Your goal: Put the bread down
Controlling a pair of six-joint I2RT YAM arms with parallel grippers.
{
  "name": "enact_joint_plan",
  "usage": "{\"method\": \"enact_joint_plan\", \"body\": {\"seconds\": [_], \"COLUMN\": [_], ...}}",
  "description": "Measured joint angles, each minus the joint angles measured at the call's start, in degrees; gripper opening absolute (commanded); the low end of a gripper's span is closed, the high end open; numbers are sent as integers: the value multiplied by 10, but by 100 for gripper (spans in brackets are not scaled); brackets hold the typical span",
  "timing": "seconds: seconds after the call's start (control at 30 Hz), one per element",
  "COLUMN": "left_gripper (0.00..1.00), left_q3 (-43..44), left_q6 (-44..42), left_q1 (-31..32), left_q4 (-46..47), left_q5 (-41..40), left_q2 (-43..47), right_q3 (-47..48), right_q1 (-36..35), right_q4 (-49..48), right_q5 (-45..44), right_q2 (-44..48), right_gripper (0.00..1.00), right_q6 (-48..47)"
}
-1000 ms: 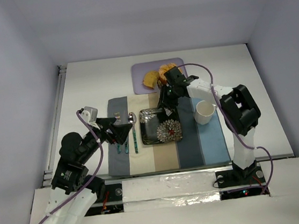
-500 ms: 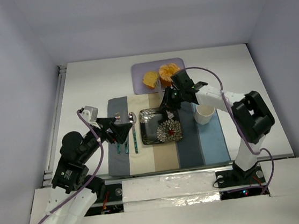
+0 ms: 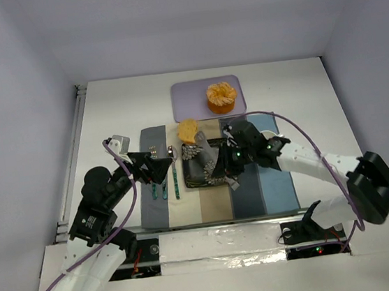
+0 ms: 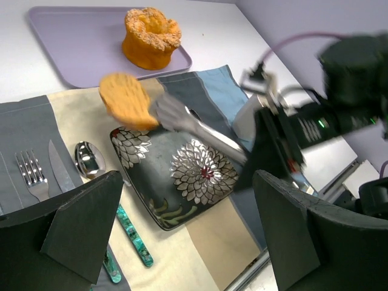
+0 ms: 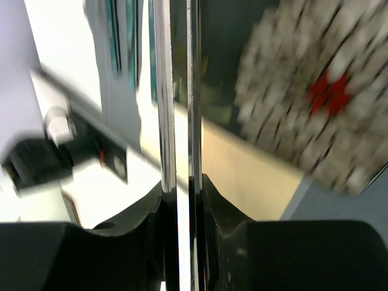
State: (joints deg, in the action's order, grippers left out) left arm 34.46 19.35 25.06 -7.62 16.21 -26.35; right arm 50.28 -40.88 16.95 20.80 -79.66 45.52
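Bread (image 3: 188,129) pinched in the tips of long metal tongs (image 4: 200,130), straight ahead of the right gripper (image 5: 182,194), long axis roughly in line with the tongs; hanging just past the plate (image 3: 198,177)'s far corner; right jaws clamped on the tong handles; left gripper (image 3: 153,165) spread wide, empty, off to the side.

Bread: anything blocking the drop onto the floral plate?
Nothing visible. The bread hangs in metal tongs held by the right gripper, by the far-left corner of the floral plate. The plate is bare. The spoon lies left of it on the placemat, off the likely path.
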Motion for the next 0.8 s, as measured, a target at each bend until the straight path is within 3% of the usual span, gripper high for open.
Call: {"method": "enact_joint_plan", "body": {"seconds": [0.27,0.57,0.7,0.8], "left_gripper": [87,86,86,86], "left_q3": [0,0,0,0], "left_q6": [0,0,0,0], "left_q1": [0,0,0,0], "left_q4": [0,0,-1,-1], "left_q5": [-10,-15,-15,-15], "left_q2": [-17,-36,-37,-37], "right_q3": [-111,-133,-133,-129], "right_q1": [-62,-107,-113,-113], "right_q4": [8,-7,-9,-2], "right_q5": [-21,-30,-34,-50], "right_q2": [117,100,92,97], "right_gripper": [18,19,50,53], "right_q6": [30,45,51,52]}}
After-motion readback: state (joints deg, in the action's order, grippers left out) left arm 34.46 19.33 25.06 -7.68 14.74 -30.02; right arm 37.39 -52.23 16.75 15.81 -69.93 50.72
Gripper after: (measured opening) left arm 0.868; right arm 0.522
